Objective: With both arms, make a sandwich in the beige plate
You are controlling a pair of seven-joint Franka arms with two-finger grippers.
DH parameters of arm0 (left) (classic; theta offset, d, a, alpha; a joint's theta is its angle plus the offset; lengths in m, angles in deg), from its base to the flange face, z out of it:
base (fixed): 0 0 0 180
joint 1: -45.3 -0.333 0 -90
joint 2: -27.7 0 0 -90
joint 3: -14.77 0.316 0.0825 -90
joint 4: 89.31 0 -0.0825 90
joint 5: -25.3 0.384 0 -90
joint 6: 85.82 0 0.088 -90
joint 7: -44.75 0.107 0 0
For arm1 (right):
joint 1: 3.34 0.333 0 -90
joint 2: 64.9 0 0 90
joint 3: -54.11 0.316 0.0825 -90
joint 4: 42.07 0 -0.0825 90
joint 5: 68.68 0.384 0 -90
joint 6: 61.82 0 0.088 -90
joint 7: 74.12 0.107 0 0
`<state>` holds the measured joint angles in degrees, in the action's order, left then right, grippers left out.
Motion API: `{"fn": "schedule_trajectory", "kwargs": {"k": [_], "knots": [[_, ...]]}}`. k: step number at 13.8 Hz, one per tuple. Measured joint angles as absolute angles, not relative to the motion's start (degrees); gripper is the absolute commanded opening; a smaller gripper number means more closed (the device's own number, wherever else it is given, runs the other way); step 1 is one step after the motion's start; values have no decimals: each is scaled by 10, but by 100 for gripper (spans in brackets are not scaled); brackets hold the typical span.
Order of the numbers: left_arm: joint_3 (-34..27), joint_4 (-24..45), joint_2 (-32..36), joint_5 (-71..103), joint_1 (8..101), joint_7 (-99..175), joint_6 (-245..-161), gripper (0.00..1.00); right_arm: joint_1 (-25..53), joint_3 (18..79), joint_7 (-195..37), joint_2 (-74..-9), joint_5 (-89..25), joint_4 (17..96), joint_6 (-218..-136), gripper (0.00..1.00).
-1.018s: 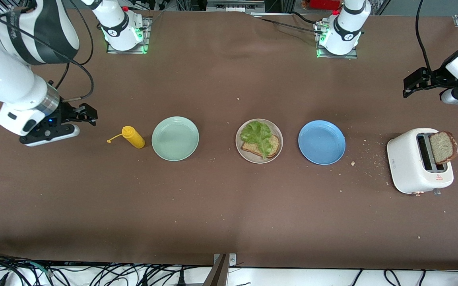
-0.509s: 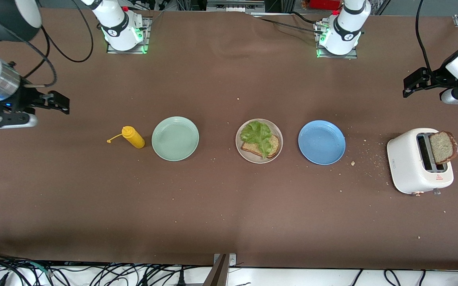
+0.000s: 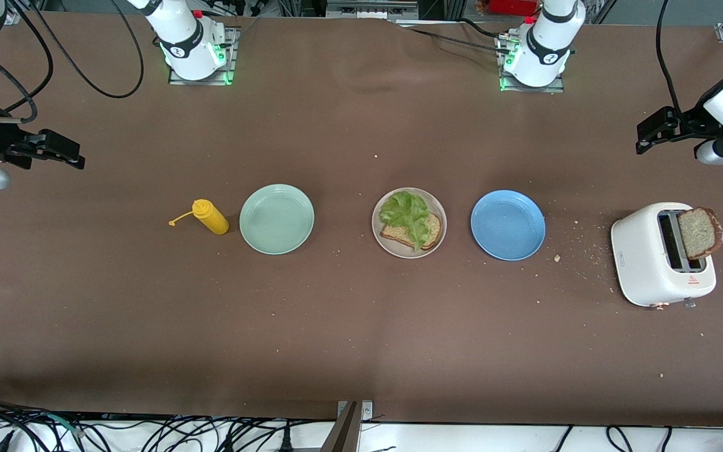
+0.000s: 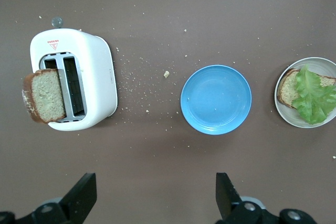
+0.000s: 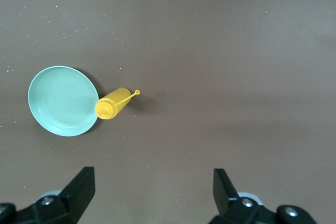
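Green lettuce (image 3: 407, 213) is seen on one bread slice (image 3: 413, 235) in the beige plate (image 3: 409, 222) at frame centre, while the open, empty right gripper (image 3: 60, 154) has been drawn back to the upper left, leaving the toaster's second slice (image 3: 699, 233) for the open left gripper (image 3: 649, 135), parked upper right.

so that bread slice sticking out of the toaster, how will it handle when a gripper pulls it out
The bread slice stands upright on its own, leaning out of the toaster, so it is probably stiff and light. Crumbs scattered on the table beside the toaster suggest it sheds or breaks under a hard squeeze. It leans against the slot edge, so it may tip if nudged.
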<state>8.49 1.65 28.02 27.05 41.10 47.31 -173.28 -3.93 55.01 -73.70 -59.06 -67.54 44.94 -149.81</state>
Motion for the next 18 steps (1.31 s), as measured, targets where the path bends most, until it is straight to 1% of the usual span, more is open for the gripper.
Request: {"fn": "schedule_trajectory", "kwargs": {"k": [14, 18], "knots": [[85, 16, 280, 270, 411, 473, -1733, 100, -48, 553, -736, -588, -674, 435, -1509, 100], [85, 16, 280, 270, 411, 473, -1733, 100, -45, 572, -736, -585, -684, 435, -1511, 100]]}}
